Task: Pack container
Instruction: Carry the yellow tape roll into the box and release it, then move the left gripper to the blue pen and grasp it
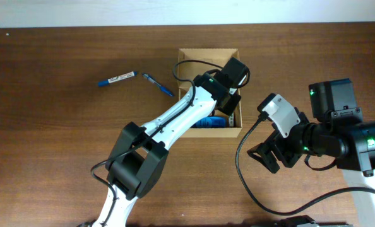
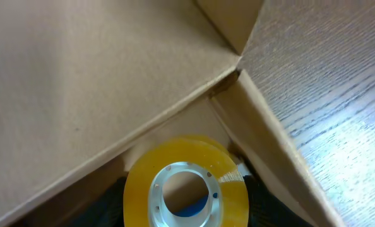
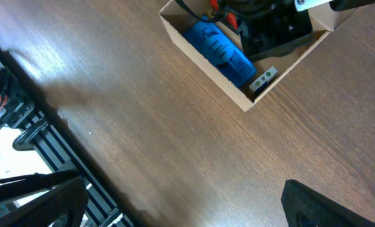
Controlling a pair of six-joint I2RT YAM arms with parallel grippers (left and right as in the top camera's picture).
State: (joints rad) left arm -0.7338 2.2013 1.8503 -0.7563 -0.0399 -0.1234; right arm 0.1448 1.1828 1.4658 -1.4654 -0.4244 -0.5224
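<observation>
Box (image 1: 209,53) sits mid-table (image 1: 61,157). The left arm stretches across, its gripper (image 2: 186,202) plunged inside and clamped on a tape roll (image 2: 140,189) that only its wrist camera shows. The right gripper (image 1: 271,157) hovers beside the box, spread wide and empty; its camera shows a blue item (image 3: 219,50) inside.

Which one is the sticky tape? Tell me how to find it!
Find the cardboard box in the middle of the brown table; the left arm reaches into it. Inside, near a corner, the left gripper holds the tape. It is the only round yellow ring; the blue thing in the box is long.
</observation>
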